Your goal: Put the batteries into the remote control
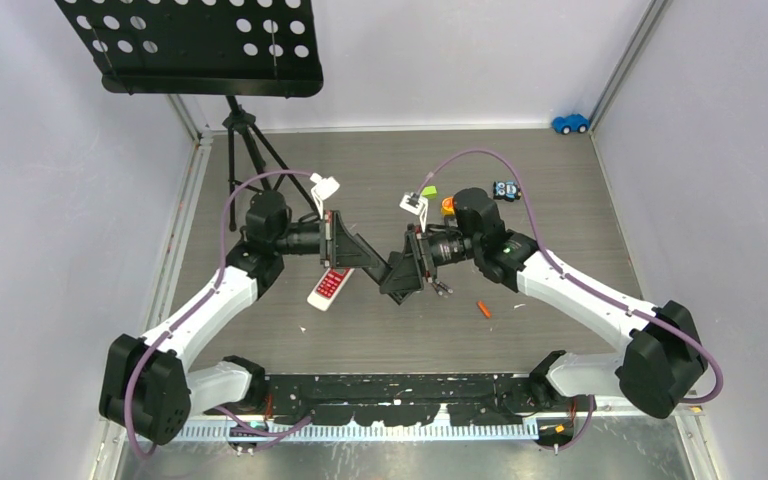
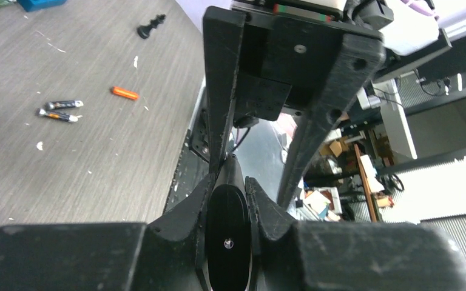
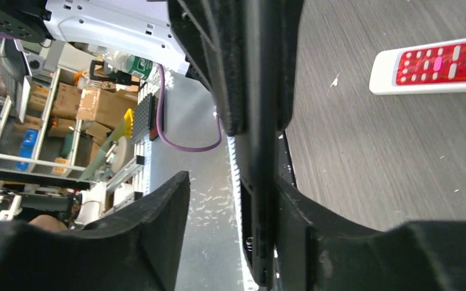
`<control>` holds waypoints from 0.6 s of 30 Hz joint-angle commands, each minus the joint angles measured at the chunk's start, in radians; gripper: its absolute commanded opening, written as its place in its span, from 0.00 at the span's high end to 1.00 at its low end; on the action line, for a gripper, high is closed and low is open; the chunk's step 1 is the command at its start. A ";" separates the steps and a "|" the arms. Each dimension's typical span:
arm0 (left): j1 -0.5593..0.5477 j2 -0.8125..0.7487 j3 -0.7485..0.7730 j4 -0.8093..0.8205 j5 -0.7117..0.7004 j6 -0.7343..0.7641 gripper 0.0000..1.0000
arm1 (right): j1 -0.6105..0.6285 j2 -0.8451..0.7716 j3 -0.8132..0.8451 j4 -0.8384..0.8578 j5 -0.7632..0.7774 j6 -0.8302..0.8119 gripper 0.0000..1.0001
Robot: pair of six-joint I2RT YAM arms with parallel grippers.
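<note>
Grey table (image 1: 580, 200) beneath, left claw (image 2: 229, 182) pinches black remote (image 2: 227, 239).

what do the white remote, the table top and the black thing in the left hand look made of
white remote: glossy moulded plastic, likely; red keypad looks rubbery.
table top: grey wood-grain laminate, matte, streaked grain.
black thing in the left hand: smooth dark plastic, probably, with a faint sheen and a small screw.
</note>
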 commanded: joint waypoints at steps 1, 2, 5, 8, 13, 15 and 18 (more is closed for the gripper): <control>-0.005 0.007 0.020 0.107 0.011 -0.025 1.00 | 0.019 -0.047 0.015 -0.003 -0.082 -0.011 0.55; -0.007 0.006 0.022 0.119 0.013 -0.032 1.00 | 0.025 -0.050 0.012 0.008 -0.081 -0.003 0.62; -0.009 0.001 0.020 0.159 0.012 -0.077 0.94 | 0.033 -0.054 0.008 0.083 -0.069 0.050 0.81; -0.009 -0.013 0.018 0.202 -0.059 -0.158 0.68 | 0.034 -0.053 -0.007 0.197 -0.017 0.141 0.90; -0.009 -0.082 -0.089 0.442 -0.346 -0.365 0.47 | 0.035 -0.022 -0.030 0.394 0.070 0.303 0.93; -0.009 -0.098 -0.123 0.539 -0.400 -0.416 0.50 | 0.035 0.004 -0.033 0.481 0.068 0.391 0.93; -0.009 -0.105 -0.134 0.578 -0.422 -0.456 0.59 | 0.035 0.029 -0.040 0.568 0.101 0.460 0.93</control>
